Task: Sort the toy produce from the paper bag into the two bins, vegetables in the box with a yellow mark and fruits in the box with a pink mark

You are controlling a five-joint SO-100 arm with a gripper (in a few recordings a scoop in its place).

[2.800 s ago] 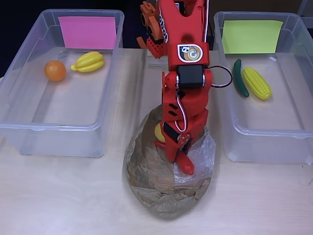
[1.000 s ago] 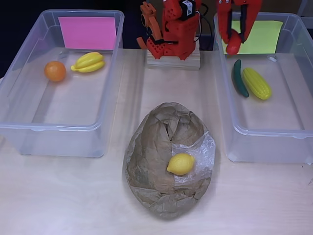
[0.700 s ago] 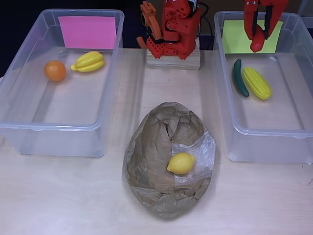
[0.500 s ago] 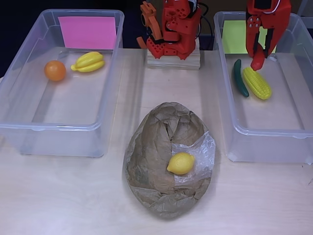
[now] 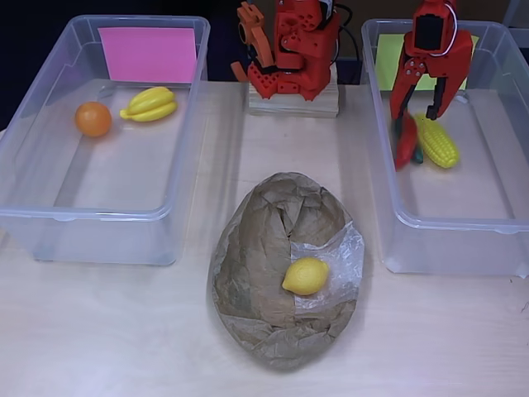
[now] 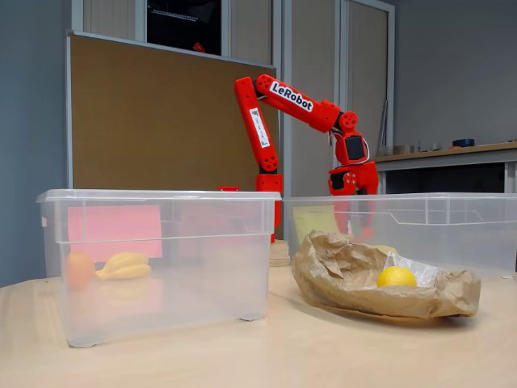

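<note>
One red pepper [image 5: 404, 142] dropping from my spread gripper [image 5: 418, 106] into the yellow-marked bin [image 5: 496, 222]; next I grab the lemon [image 5: 305, 275] from the bag [image 5: 256, 281].

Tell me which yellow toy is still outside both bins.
The lemon, lying on the paper bag between the bins. The bananas are in the pink-marked bin, the corn in the yellow-marked one.

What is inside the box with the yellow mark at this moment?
In the overhead view, the yellow-marked box holds a corn cob and a red toy just below the open gripper. A dark green item is mostly covered by the red toy.
</note>
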